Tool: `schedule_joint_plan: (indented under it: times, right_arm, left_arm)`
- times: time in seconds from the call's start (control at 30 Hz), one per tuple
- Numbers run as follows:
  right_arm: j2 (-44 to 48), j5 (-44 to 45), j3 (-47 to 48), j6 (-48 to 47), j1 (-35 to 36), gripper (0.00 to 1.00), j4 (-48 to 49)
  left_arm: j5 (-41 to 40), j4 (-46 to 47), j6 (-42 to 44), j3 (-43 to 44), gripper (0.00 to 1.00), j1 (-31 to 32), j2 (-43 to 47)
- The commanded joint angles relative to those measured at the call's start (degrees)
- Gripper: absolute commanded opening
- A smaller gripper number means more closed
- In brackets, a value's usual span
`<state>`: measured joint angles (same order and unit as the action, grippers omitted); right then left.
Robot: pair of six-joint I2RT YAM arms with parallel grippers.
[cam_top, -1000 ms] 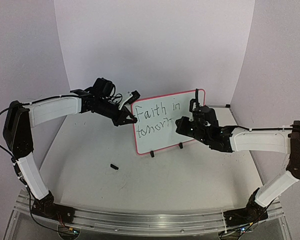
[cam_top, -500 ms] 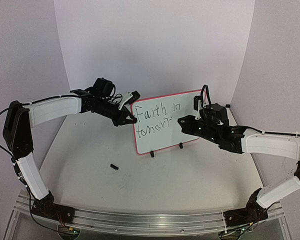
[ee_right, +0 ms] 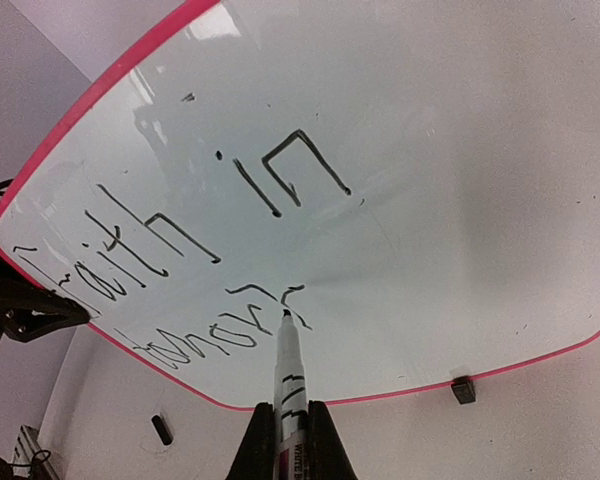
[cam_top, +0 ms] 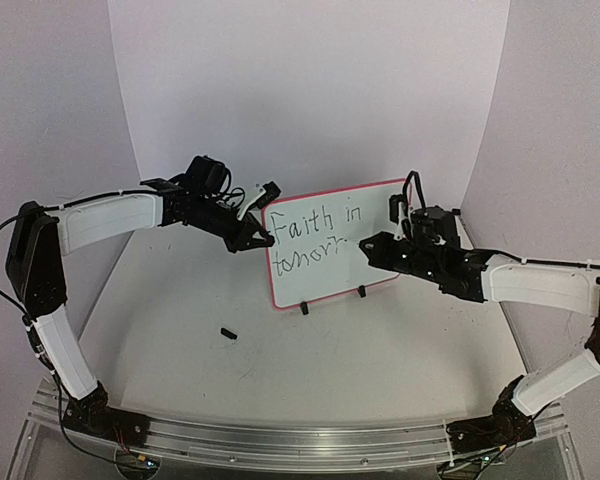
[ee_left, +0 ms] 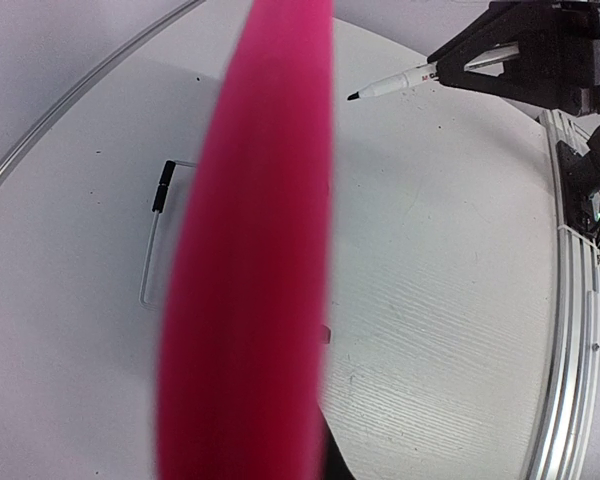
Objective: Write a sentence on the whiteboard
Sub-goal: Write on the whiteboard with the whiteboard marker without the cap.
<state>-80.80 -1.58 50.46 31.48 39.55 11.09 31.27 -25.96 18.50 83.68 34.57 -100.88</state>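
Whiteboard [cam_top: 330, 285] stands centre frame on counter [cam_top: 280, 370]. Left end effector [cam_top: 261, 238] clamped on its left edge; right end effector [ee_right: 283, 425] closed on marker [ee_right: 286, 365], tip at second line of sentence [ee_right: 205, 345]. Advise light, steady pressure, board braced

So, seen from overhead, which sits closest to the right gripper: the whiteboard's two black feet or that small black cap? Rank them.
1. Right foot, just below the right gripper.
2. Left foot, under the whiteboard's left corner.
3. Small black cap, on the table, far left.
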Motion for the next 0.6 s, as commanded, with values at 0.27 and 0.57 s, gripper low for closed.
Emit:
schedule_joint_plan:
  times: [0.27, 0.57]
  right_arm:
    - [-3.1, 3.2, 2.7, -0.2, -0.1, 0.00, 0.5]
    - [-3.1, 6.4, 2.8, -0.3, -0.1, 0.00, 1.1]
  left_arm:
    - [-4.9, -4.9, 3.0, -0.4, 0.00, 0.3, -0.6]
    - [-5.0, -4.9, 3.0, -0.4, 0.00, 0.4, -0.7]
